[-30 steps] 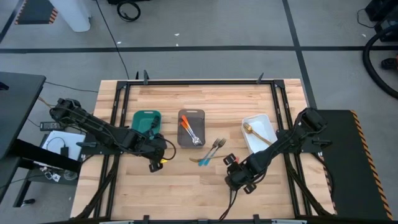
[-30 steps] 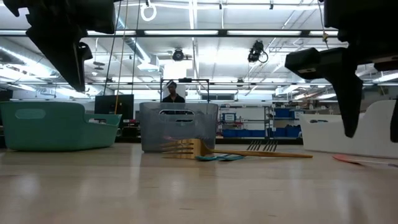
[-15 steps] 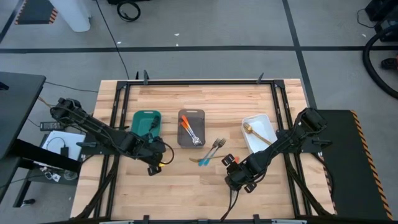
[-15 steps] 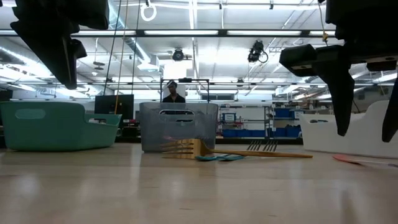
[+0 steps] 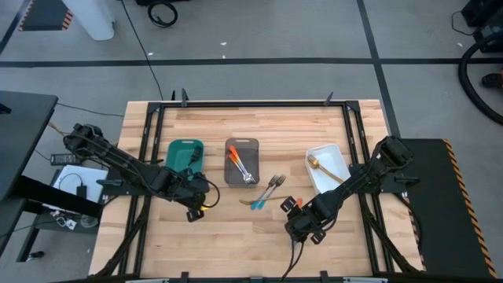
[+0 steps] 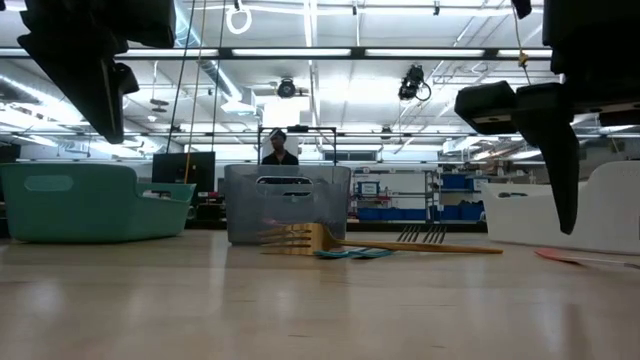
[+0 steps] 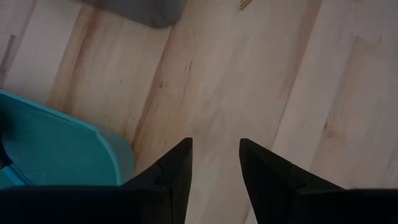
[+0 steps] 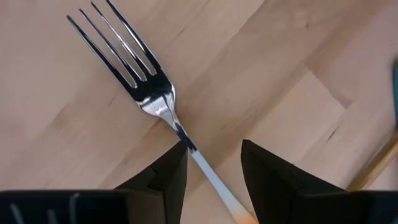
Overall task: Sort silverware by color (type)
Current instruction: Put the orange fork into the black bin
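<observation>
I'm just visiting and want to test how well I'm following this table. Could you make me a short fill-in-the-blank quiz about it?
1. The orange-handled utensils lie in the ____ tray.
2. The gold utensil lies in the ____ tray.
3. The fork under the right gripper lies with its handle running between that gripper's ____ jaws.
4. The left gripper hangs beside the ____ tray.

Missing words: grey; white; open; teal
</observation>
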Robot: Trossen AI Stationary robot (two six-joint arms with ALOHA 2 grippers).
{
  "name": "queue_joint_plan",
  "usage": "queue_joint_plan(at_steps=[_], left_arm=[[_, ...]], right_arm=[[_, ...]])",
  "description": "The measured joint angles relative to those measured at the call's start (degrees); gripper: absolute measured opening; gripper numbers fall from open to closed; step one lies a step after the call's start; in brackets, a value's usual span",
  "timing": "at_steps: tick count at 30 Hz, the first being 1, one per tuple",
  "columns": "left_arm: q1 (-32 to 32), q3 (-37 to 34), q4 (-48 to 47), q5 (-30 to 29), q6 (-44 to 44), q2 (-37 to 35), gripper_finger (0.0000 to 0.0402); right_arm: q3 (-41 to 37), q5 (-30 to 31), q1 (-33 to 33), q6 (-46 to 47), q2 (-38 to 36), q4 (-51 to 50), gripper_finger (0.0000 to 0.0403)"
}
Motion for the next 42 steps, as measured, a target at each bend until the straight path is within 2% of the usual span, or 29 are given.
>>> queue_joint_plan(at_steps=[9,19,26,42], left_arm=[[0.00,0.00,0.00,0.00,0.09,0.00,0.0141],[0.00,-0.02,0.07,-0.02,0.10,0.00,0.0141],[0.00,-0.07,2.51,-0.05,2.93,0.00,0.0141],[0.00,-0.07,2.71,-0.01,3.13,0.00,0.0141]], right_arm=[[-1.89,0.19,0.00,-3.60,0.00,2.95,0.0158],[-4.79,-1.27,-0.06,-3.61,-0.02,5.29,0.0158],[-6.26,-1.45,-0.06,-4.43,-0.26,7.42,0.0156],[-6.37,-3.50,-1.73,-4.09,-0.15,7.84,0.0103]])
